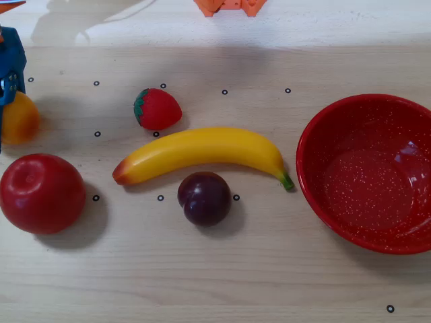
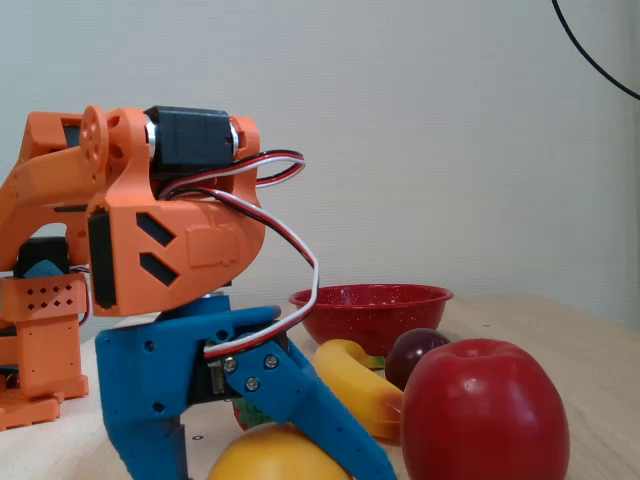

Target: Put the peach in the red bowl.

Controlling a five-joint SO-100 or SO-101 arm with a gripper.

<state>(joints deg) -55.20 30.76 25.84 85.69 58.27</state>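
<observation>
The peach (image 1: 20,121) lies at the table's far left in the overhead view, partly under my blue gripper (image 1: 9,84). In the fixed view my gripper (image 2: 262,470) straddles the peach (image 2: 265,455): the fixed jaw stands at its left and the moving jaw presses down on its right side, so the gripper is shut on it. The red bowl (image 1: 310,155) sits empty at the right edge of the overhead view, far from the gripper. In the fixed view the red bowl (image 2: 370,305) shows behind the fruit.
A big red apple (image 1: 42,193) sits just in front of the peach, close to the gripper (image 2: 485,410). Between the peach and the bowl lie a strawberry (image 1: 157,109), a banana (image 1: 202,151) and a dark plum (image 1: 204,198). The arm's orange base (image 1: 229,7) is at the top edge.
</observation>
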